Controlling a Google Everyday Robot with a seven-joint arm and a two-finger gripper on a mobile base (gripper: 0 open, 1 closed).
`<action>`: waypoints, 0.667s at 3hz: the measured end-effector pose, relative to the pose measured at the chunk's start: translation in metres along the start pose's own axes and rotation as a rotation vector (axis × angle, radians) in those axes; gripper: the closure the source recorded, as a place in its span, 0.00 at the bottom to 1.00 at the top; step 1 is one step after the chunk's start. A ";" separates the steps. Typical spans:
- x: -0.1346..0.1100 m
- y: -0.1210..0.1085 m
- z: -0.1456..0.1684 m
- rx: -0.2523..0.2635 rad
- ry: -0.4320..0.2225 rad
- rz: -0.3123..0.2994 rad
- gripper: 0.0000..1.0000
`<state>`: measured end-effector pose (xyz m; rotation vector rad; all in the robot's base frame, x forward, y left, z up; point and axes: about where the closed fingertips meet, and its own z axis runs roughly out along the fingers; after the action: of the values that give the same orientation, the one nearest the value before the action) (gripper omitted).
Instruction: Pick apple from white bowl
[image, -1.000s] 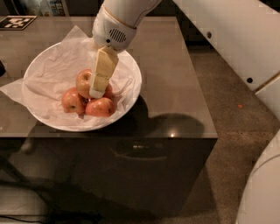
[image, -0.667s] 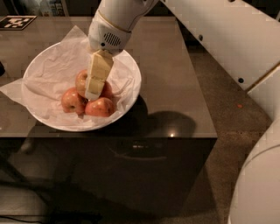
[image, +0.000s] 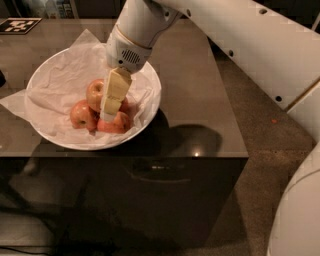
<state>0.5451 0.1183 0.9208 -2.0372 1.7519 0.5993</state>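
Note:
The white bowl (image: 52, 131), lined with crumpled white tissue, sits on the dark table at the left. Several apples lie in its near right part. The golden yellow-orange apple (image: 93, 93) lies at the back of the cluster. Redder apples lie at the left (image: 81, 115), at the front (image: 116, 125) and, mostly hidden, on the right (image: 125, 104). My gripper (image: 107, 116) reaches down from the upper right into the bowl. It stands just right of the golden apple and touches the cluster, its tip above the front red apple.
The dark glossy table (image: 200, 100) has its front edge just below the bowl and its right edge near the floor. My white arm (image: 240, 40) crosses the upper right. A black-and-white marker tag (image: 17, 25) lies at the table's far left corner.
The gripper has dropped a little lower into the apple cluster, and the arm above it has shifted slightly left. The bowl and apples have not visibly moved.

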 end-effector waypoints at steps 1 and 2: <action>0.008 -0.003 0.008 0.003 -0.010 0.001 0.00; 0.011 -0.003 0.010 0.004 -0.012 0.002 0.09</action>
<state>0.5490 0.1153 0.9069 -2.0258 1.7468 0.6074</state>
